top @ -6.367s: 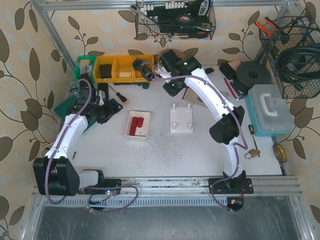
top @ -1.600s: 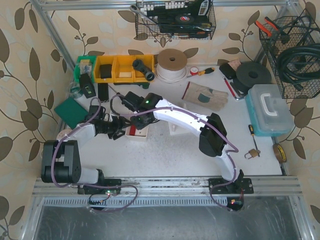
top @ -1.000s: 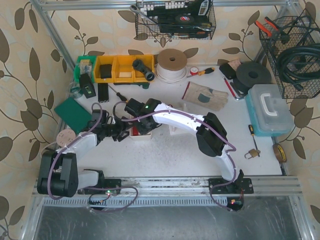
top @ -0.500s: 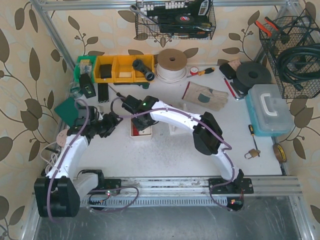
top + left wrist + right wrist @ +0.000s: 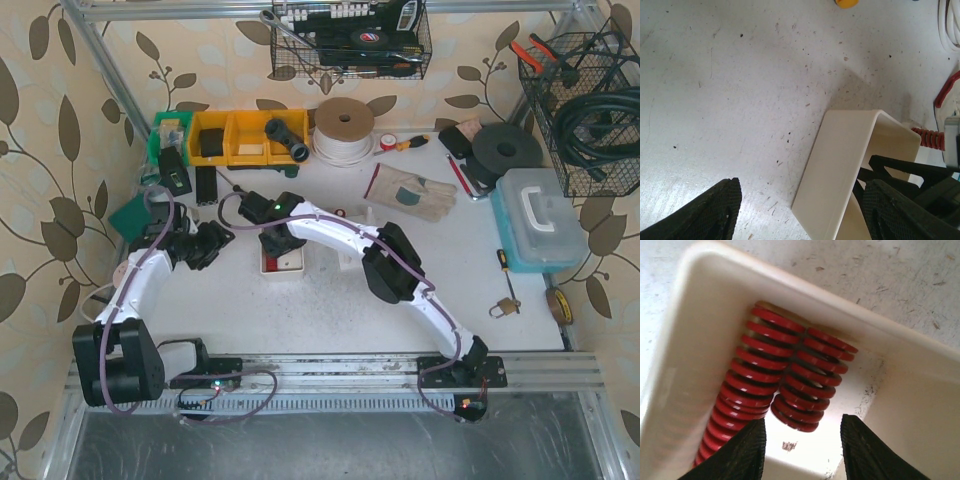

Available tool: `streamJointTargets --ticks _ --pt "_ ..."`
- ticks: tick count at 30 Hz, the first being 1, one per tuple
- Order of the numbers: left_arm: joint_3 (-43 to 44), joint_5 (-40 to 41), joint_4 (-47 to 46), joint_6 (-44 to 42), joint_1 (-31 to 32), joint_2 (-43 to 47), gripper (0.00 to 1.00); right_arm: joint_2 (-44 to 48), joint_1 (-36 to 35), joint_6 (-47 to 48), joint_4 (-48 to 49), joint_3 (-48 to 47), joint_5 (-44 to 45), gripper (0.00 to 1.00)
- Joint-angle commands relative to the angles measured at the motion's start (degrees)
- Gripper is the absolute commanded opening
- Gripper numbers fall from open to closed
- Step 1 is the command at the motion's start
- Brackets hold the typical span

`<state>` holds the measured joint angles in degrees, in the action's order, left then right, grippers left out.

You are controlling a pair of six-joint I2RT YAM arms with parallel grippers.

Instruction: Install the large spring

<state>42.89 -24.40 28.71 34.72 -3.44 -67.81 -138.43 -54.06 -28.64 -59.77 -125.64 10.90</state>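
A cream tray (image 5: 290, 264) on the white table holds two red springs side by side. The larger, longer spring (image 5: 742, 395) lies left of the shorter one (image 5: 812, 375) in the right wrist view. My right gripper (image 5: 802, 450) hangs open inside the tray, its fingertips just short of the springs' near ends, with nothing between them. In the top view this gripper (image 5: 277, 228) is over the tray's far end. My left gripper (image 5: 207, 245) stands open a little left of the tray. Its wrist view shows the tray's outer wall (image 5: 837, 175) ahead between the fingers (image 5: 707, 215).
Yellow bins (image 5: 245, 137) and a tape roll (image 5: 344, 125) stand along the back. Gloves (image 5: 408, 190) lie right of centre and a pale toolbox (image 5: 540, 220) sits at the right edge. A green pad (image 5: 128, 215) lies at the left. My right arm (image 5: 345, 232) spans the table's middle.
My left gripper has drawn back leftward, away from the tray. My right gripper has spread its fingers wider over the springs.
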Motion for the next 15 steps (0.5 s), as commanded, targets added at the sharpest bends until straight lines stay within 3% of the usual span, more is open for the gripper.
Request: streamJointTargets --ticks 1,15 --pt "2.2 -1.1 0.4 -2.2 -0.6 -0.3 0.71 -2.0 0.7 -4.4 -2.0 -1.7 3.1 0.44" --pt "0.7 -2.8 -0.5 -1.7 -0.6 0.5 0.71 -6.0 1.8 -6.4 -1.5 -3.6 3.3 0.44"
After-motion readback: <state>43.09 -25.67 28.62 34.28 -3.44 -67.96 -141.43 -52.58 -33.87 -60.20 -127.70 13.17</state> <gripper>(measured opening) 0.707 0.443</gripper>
